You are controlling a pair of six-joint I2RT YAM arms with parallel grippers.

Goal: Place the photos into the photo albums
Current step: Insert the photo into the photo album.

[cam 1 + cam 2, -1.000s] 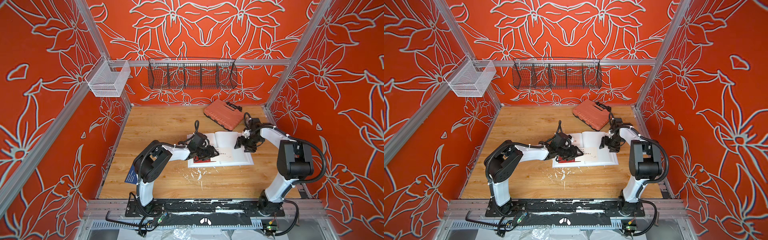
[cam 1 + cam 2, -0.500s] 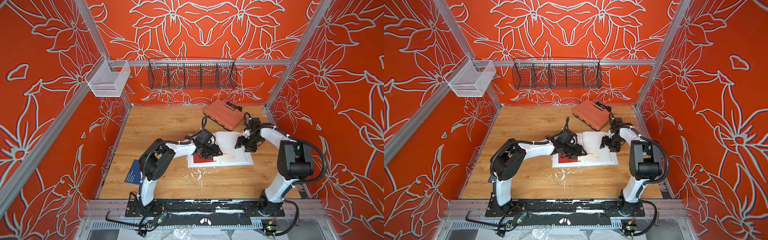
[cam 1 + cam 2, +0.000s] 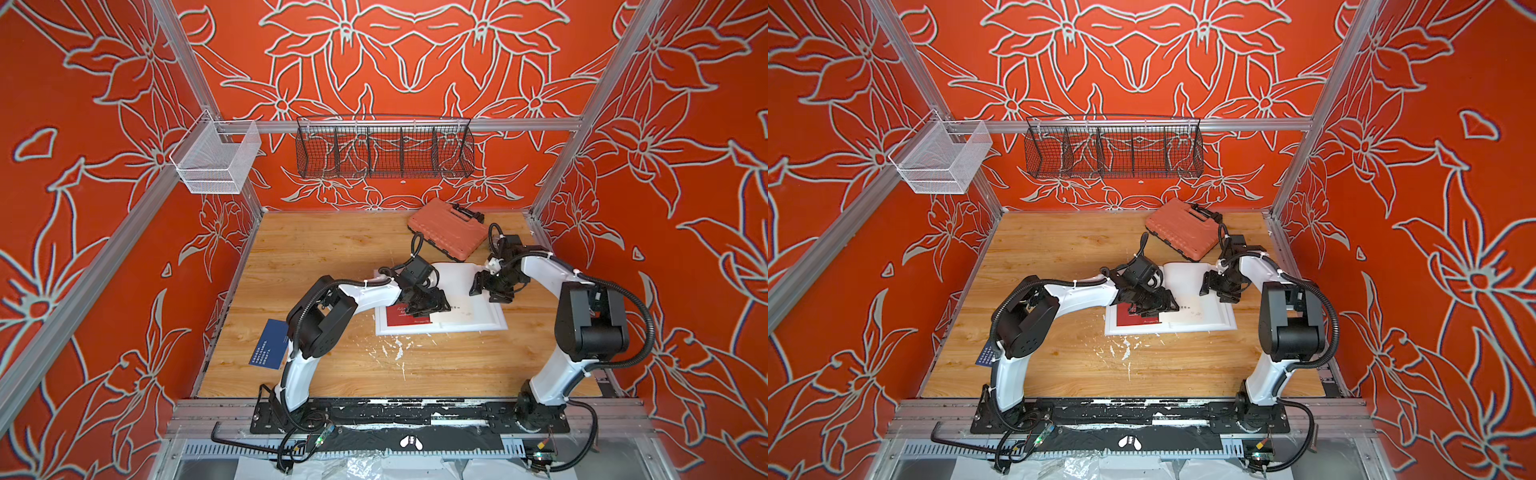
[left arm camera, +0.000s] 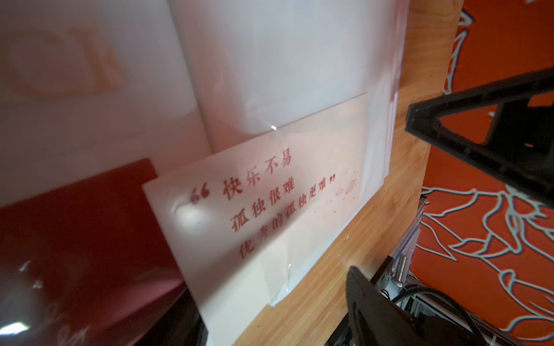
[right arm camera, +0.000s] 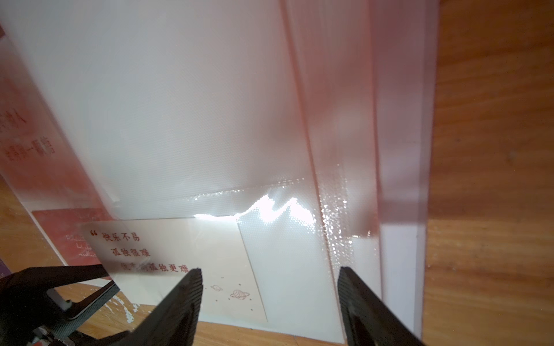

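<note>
Lying partly in the album (image 3: 478, 318) sleeve (image 5: 284, 239), the card (image 4: 269, 215) is judged light, stiff, slippery, best pinched at its free edge; left gripper (image 4: 379, 194) and right gripper (image 5: 269, 271) are spread.

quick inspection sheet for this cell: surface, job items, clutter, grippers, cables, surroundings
surface: wooden tabletop, scattered white flecks.
job's things: white album open flat; dark red card on its left half; white card with red text overlapping it, seemingly partly under a clear sleeve; navy card at the table's left edge.
clutter: orange ribbed case behind the album.
grippers: left gripper open beside the white card; right gripper open over the album's right half; neither holds anything.
cables: black conduit along the right arm, away from the cards.
surroundings: orange floral walls; black wire basket and white mesh basket on the frame.
</note>
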